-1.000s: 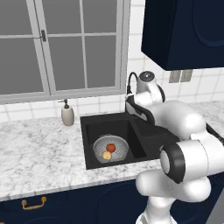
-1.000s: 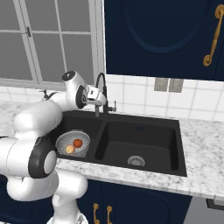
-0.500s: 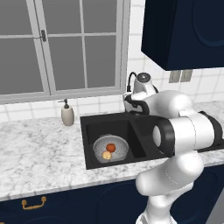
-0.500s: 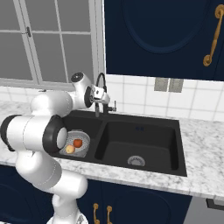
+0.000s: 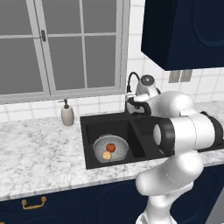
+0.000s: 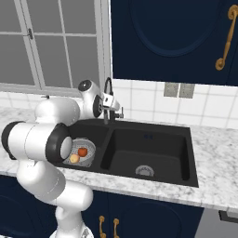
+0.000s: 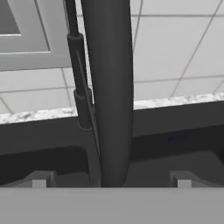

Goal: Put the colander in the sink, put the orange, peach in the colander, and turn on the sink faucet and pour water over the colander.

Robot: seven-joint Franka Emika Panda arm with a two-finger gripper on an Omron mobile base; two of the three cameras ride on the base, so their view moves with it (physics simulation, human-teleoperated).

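Now two fruits, orange [image 5: 111, 148] and peach [image 5: 106, 155], sit in one colander [image 5: 101, 145]; claw [image 7: 111, 180] spread around faucet [image 7: 107, 92].

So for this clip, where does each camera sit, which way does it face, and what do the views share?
Left base view: behind the arm on its left, looking forward and down at the sink, the colander holding the orange and peach; the arm rises lower right.
Right base view: behind on its right, same sink; the arm rises lower left, reaching the sink faucet.
Hand view: on the hand, close up against the faucet stem, open claw fingertips at the bottom.
Both base views share sink, colander, fruit, faucet.
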